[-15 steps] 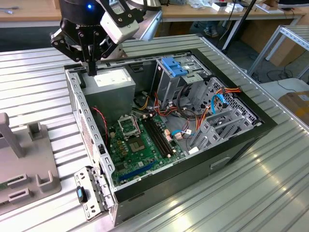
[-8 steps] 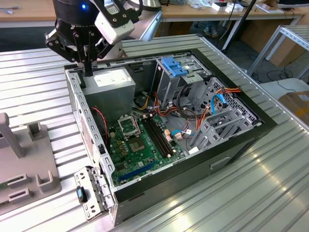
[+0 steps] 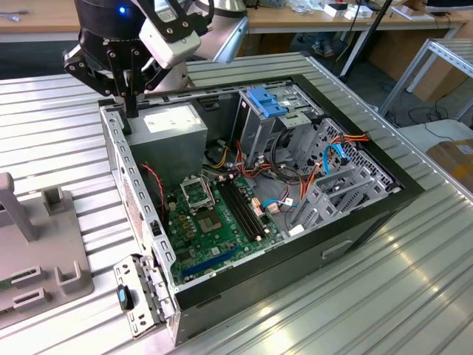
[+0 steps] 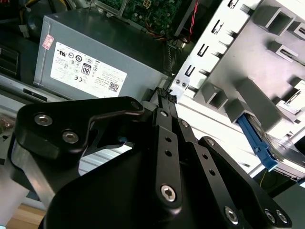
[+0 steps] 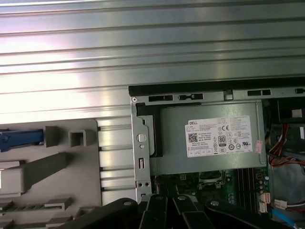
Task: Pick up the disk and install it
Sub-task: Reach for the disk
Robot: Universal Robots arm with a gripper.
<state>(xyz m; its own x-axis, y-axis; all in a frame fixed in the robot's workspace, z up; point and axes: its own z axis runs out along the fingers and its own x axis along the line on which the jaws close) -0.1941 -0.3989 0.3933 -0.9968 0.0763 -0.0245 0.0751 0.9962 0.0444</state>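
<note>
Disk [image 4: 258, 143]: grey metal body, partly seen, with a bright blue rail along one edge.
Location: seated in the grey slotted holder [image 5: 52, 167] on the ribbed table [image 5: 143, 47], beside the computer case [image 3: 355, 237].
Orientation: blue rail parallel to the table ribs.
Gripper [image 4: 165, 98]: fingers together, empty, at the case rim beside the power supply [image 5: 209, 129].
Clearance: gripper well apart from the disk.

My closed gripper [image 4: 165, 98] hangs just beside the labelled power supply [image 4: 95, 52]; the blue-framed disk [image 4: 256, 140] sits in a grey rack [image 4: 248, 95] nearby.
</note>
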